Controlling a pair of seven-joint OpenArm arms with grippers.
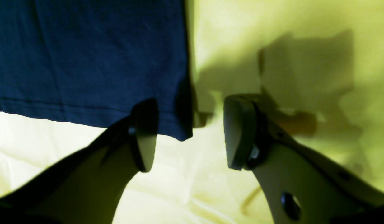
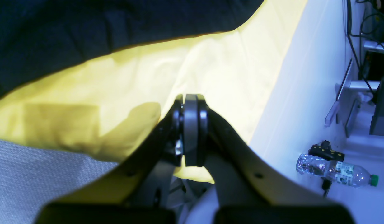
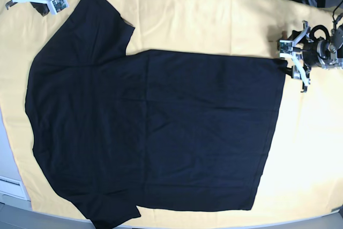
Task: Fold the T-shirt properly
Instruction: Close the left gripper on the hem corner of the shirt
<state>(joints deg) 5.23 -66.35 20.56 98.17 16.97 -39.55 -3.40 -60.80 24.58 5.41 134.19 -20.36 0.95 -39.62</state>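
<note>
You have one T-shirt to deal with, black and short-sleeved, spread flat on the single pale yellow cloth that covers the desk. In the base view its two sleeves point toward the top and bottom on the left, and its straight hem runs down the right side.

Your left claw sits just at the hem's upper corner in the base view (the wrist camera shows that corner lying between the two pads). Its jaws stand partly open, one pad over the fabric's edge, the other over bare yellow cloth, and nothing is gripped.

Your right claw is at the far top-left corner of the base view, near the upper sleeve but apart from it. Its two pads are pressed flat together and hold nothing; it hangs over the cloth's edge.

Beyond the desk, the right wrist view shows one clear plastic bottle with a green cap lying on its side, beside a small black object.
</note>
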